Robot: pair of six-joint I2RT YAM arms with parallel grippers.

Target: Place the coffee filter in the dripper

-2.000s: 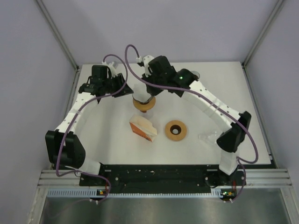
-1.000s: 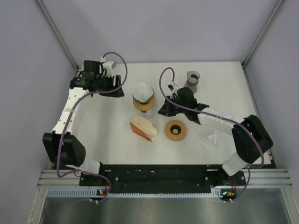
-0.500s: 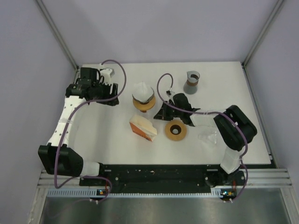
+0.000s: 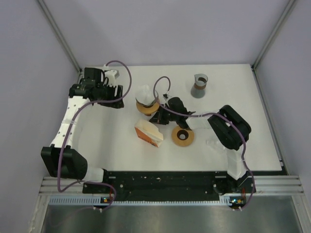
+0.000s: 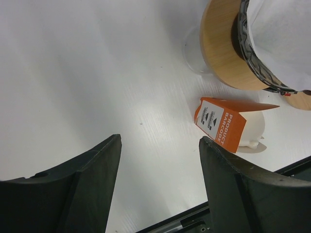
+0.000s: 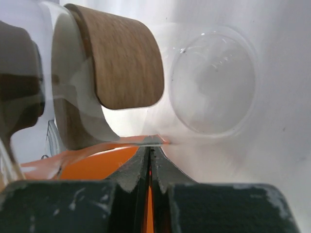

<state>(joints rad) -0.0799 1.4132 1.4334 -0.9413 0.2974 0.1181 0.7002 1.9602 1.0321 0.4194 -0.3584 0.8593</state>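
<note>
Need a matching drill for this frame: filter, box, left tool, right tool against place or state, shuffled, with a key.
Things:
1. filter
2. box
3. left tool
4. right tool

Place or state:
A. shut
B. lying on the table
C. open, nothing between its fingers
D. sitting in the dripper

Pairs: 1-D, 2-B, 3-C, 4-A
</note>
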